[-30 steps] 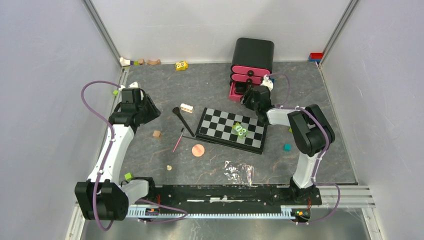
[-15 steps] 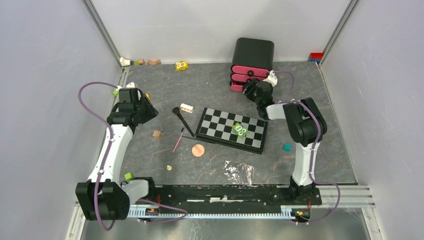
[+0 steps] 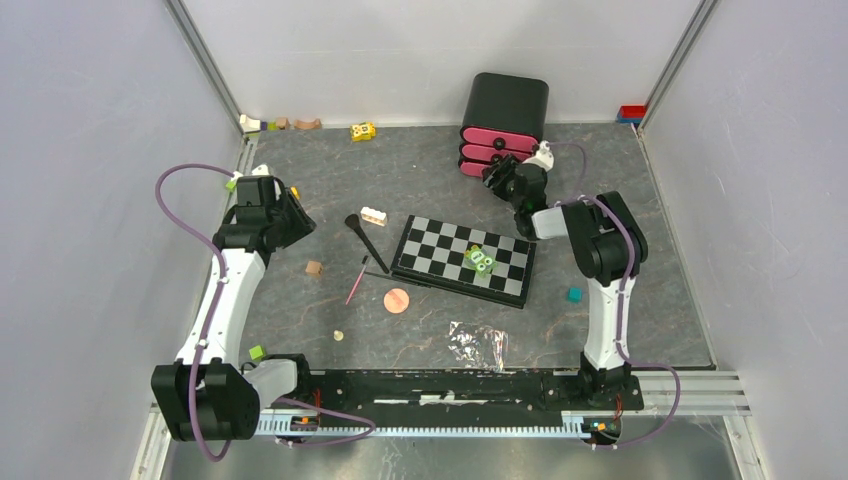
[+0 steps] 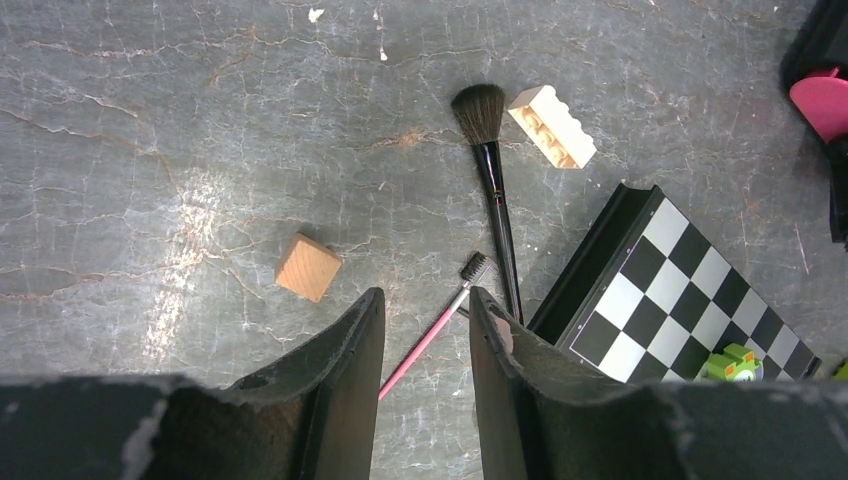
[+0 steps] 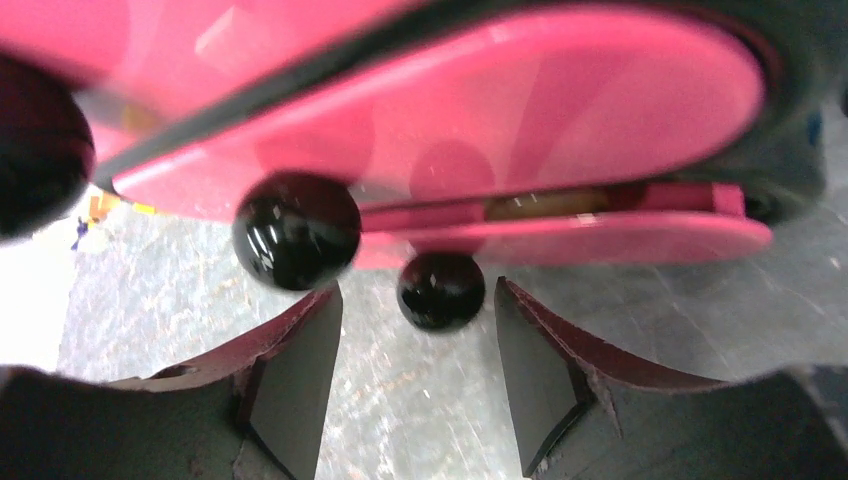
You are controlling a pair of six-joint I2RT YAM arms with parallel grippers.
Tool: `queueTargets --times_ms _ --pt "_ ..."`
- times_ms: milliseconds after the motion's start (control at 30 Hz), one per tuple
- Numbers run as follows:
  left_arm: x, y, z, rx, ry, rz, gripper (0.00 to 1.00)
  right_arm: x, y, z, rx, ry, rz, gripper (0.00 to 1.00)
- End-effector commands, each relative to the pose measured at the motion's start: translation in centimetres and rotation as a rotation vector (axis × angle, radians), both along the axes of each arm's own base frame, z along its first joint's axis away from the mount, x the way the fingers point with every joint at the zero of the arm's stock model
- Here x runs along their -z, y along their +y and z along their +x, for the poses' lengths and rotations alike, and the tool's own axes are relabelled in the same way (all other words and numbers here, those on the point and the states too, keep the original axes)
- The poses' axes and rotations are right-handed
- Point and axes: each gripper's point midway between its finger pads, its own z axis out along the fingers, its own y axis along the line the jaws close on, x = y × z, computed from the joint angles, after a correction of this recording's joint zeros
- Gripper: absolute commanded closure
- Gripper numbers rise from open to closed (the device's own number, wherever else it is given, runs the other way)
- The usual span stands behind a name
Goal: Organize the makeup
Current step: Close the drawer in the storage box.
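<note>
Makeup lies left of the chequered board: a black long-handled brush (image 3: 365,238) (image 4: 493,190), a thin pink pencil (image 3: 356,282) (image 4: 435,330) and a round peach puff (image 3: 397,300). My left gripper (image 3: 300,220) (image 4: 425,310) hovers part open left of the pink pencil and holds nothing. A black drawer box (image 3: 503,125) with pink drawers (image 5: 470,110) stands at the back. My right gripper (image 3: 500,180) (image 5: 415,300) is open right in front of it. The lowest drawer's black knob (image 5: 440,290) sits just ahead of the fingertips, untouched.
The chequered board (image 3: 430,250) carries a green toy (image 3: 480,260). A wooden cube (image 4: 307,267) and a cream brick (image 4: 552,126) lie near the brush. Crumpled clear wrap (image 3: 477,343), a teal block (image 3: 574,294) and a green block (image 3: 257,352) lie nearer the arms. Toys (image 3: 363,131) line the back wall.
The lowest pink drawer, pulled out a second ago, now sits nearly pushed in. My right gripper moved toward the box and its jaws widened. The left arm shifted slightly left.
</note>
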Motion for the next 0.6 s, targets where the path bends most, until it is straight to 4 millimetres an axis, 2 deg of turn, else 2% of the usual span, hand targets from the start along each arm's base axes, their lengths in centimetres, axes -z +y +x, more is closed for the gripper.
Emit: queueTargets --times_ms 0,167,267,400,567 --pt "-0.9 0.0 0.7 0.015 -0.049 0.002 0.57 -4.1 -0.1 -1.5 -0.05 -0.114 0.003 0.35" --pt "-0.9 0.1 0.7 0.012 -0.05 0.001 0.57 -5.6 -0.6 -4.5 -0.096 -0.119 -0.055 0.34" --pt "-0.8 0.1 0.7 0.011 -0.048 0.001 0.57 -6.8 -1.1 -5.3 -0.112 -0.121 -0.113 0.34" --pt "-0.9 0.2 0.7 0.012 -0.05 0.003 0.57 -8.3 -1.9 -5.3 -0.116 -0.118 -0.161 0.33" --pt "-1.0 0.2 0.7 0.009 -0.053 0.001 0.57 -9.7 -1.6 -3.4 -0.166 -0.09 -0.112 0.33"
